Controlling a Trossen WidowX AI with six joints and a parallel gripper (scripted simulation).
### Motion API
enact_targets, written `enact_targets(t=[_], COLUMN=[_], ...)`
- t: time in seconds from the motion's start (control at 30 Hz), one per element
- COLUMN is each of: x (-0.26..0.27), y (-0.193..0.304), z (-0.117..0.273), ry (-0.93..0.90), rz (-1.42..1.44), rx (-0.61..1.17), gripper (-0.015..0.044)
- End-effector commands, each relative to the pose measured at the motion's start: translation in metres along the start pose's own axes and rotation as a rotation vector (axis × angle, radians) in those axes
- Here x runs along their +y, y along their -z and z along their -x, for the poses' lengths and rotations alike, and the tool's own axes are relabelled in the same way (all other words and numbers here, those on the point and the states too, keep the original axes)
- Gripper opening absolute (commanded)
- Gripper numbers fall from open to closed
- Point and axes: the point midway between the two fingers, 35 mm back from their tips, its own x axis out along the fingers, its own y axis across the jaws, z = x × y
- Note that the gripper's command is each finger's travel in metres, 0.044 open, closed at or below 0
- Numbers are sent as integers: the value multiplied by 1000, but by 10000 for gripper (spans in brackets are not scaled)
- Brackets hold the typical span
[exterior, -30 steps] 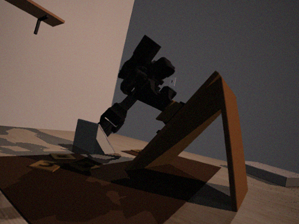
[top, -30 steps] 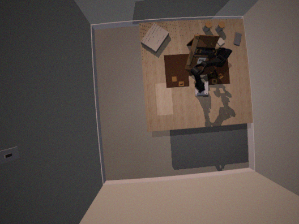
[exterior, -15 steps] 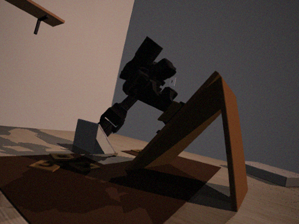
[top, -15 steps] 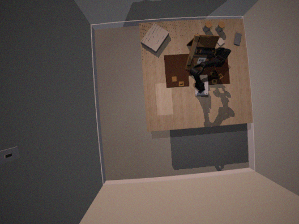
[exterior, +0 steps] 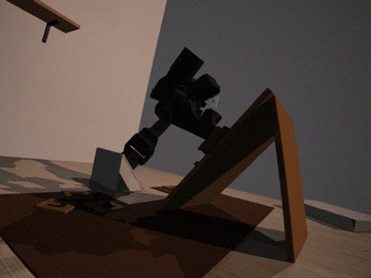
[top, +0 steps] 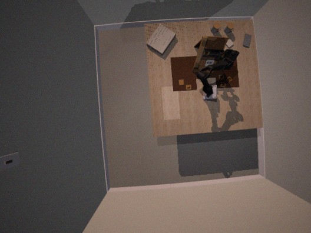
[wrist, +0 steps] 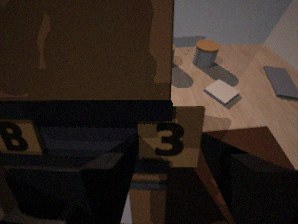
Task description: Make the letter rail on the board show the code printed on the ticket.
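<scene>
My gripper [wrist: 170, 145] is shut on the "3" tile [wrist: 192, 146], with one finger on each side. The tile faces the wrist camera upright, at the right, open end of the rail [wrist: 90, 135]. Its left part overlaps the rail's end and its right part sticks out past the board's edge; how deep it sits is unclear. A "B" tile [wrist: 29, 138] sits in the rail further left, with a gap between them. The tilted wooden board [top: 216, 43] [exterior: 242, 130] stands on the mat. The ticket [top: 209, 62] is too small to read. The arm partly hides the rail in the top view.
Loose tiles [top: 181, 82] [exterior: 55, 206] lie on the brown mat [top: 184, 67] [exterior: 87, 264], on both sides of the arm's base. Behind the board are orange-lidded cans [top: 230, 26] [wrist: 205, 56], a white block [top: 230, 43] [wrist: 222, 91] and a grey block [top: 247, 40] [wrist: 281, 81]. A pale box [top: 161, 39] lies back left.
</scene>
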Motion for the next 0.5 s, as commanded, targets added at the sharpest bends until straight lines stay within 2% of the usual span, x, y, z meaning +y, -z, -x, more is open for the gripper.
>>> enact_targets(t=[0.0,0.47], x=[2,9], y=[2,2], z=[0,0], ry=[3,3], rz=[-9,-9], rx=[3,3], gripper=[0,0])
